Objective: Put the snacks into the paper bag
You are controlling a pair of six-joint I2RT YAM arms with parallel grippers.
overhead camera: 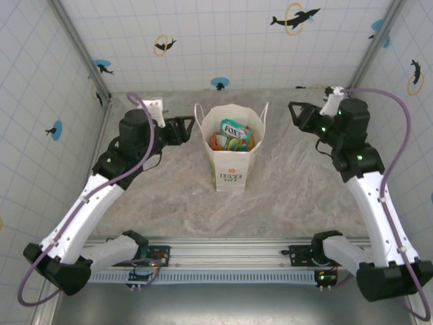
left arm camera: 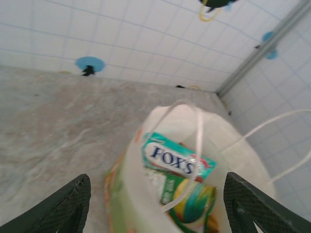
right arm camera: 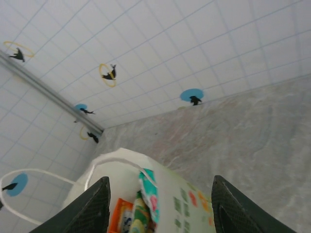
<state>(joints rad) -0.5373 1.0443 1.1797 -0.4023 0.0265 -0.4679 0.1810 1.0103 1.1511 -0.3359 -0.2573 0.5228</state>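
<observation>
1. I take the paper bag (overhead camera: 230, 172) as my reference. It stands upright on the marbled surface (overhead camera: 291, 196) with its mouth open and its logo facing the arm bases.
2. The snacks (overhead camera: 235, 137) are inside the bag. A teal-and-white packet (overhead camera: 233, 127) lies on top, with green and orange ones showing beneath it.
3. My left claw (overhead camera: 191, 130) hovers just left of the bag's rim, about level with its mouth. Its fingers are spread wide and grip nothing.
4. My right claw (overhead camera: 295, 114) is to the bag's right, set a little apart from it. Its jaws are also parted and empty.
5. In the left wrist view, the thin white string handles (left arm camera: 198, 141) arc loosely over the bag's mouth. One crosses the teal-and-white packet, and neither touches my fingers.
</observation>
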